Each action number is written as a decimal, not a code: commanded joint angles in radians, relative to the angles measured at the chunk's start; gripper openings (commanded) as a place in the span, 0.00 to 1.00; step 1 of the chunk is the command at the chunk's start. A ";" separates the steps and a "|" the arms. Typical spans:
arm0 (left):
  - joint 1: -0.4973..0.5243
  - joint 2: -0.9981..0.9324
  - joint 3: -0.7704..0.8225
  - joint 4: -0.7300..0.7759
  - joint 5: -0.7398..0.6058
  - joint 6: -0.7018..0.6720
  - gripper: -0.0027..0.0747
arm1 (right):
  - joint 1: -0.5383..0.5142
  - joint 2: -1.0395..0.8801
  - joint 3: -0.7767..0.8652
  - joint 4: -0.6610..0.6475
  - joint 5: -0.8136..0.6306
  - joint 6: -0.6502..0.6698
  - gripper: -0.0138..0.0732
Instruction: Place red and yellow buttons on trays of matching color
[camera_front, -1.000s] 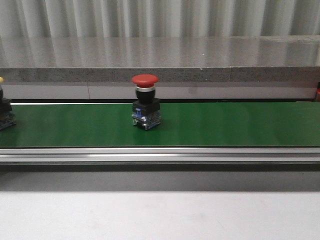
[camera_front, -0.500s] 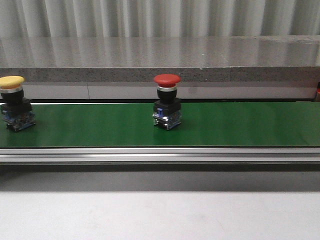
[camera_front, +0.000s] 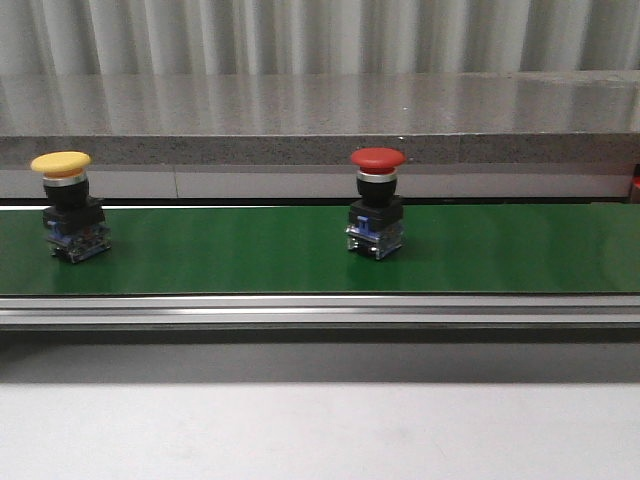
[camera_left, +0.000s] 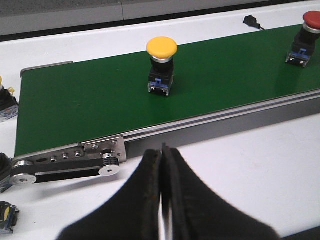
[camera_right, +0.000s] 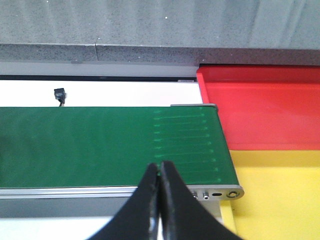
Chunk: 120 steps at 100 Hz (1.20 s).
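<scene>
One green conveyor belt (camera_front: 300, 250) spanning the front view from edge to edge, edged along its near side by a silver rail (camera_front: 320, 310). White bench (camera_front: 320, 430) in front of it, grey speckled ledge (camera_front: 320, 148) behind.

Two trays past the belt's right end, seen from the right wrist: one red tray (camera_right: 270, 107) on the far side, one yellow tray (camera_right: 280, 192) on the near side, touching along a straight seam. Neither tray holding a button in the part shown.

Two push buttons standing upright on the belt, well apart. One red button (camera_front: 377, 203) a little right of the belt's middle, mushroom cap on top, black body and blue base below. One yellow button (camera_front: 70, 206) near the belt's left end, same build. Both set about midway between the far edge of the belt and the near rail.

Two grippers, both over the white bench on the near side of the rail. Left gripper (camera_left: 162, 155) with its black fingers pressed together, nothing between them. Right gripper (camera_right: 160, 172) likewise closed tip to tip, empty, near the belt's right end.

Off the belt's left end, several more small parts on the bench, cut by the frame edge, too partial to count surely.
</scene>
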 joint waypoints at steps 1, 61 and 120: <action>-0.008 0.009 -0.025 -0.025 -0.063 0.002 0.01 | -0.003 0.101 -0.113 0.016 -0.011 -0.001 0.08; -0.008 0.009 -0.025 -0.025 -0.063 0.002 0.01 | 0.001 0.614 -0.552 0.237 0.310 -0.156 0.52; -0.008 0.009 -0.025 -0.025 -0.063 0.002 0.01 | 0.095 1.024 -0.798 0.359 0.451 -0.360 0.76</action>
